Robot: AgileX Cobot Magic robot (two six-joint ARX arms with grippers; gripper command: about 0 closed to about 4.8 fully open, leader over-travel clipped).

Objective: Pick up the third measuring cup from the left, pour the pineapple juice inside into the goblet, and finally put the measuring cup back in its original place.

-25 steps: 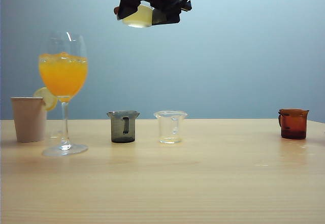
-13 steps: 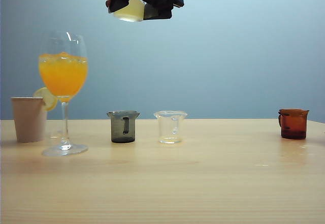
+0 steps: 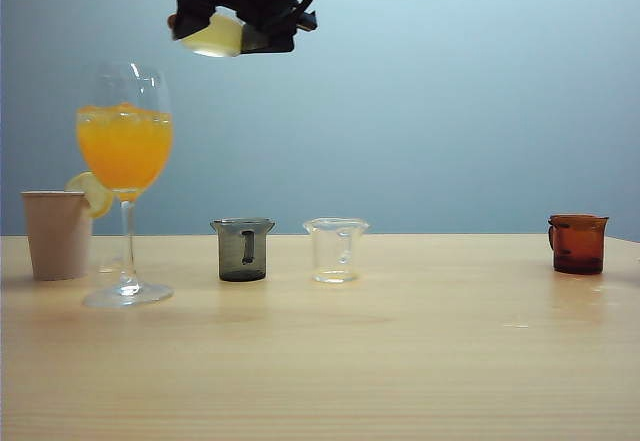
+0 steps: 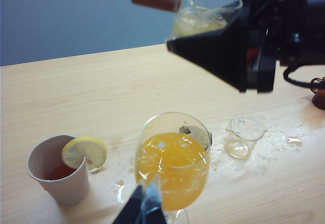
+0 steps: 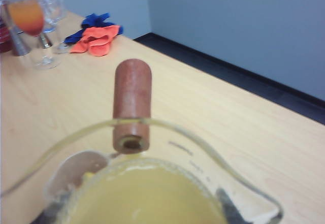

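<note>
High at twelve o'clock above the goblet (image 3: 124, 176), the right gripper (image 3: 240, 16) jaws clasp the third measuring cup (image 3: 213, 37) of pineapple juice (image 5: 147, 196); left gripper (image 4: 143, 210) jaws shut and empty.

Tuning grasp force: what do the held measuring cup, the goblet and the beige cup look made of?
Measuring cup, held in the right gripper: clear, probably plastic, with graduation marks and a matte reddish-brown handle.
Goblet: clear and glossy with sharp highlights, likely glass.
Beige cup: opaque and matte, likely paper.
</note>
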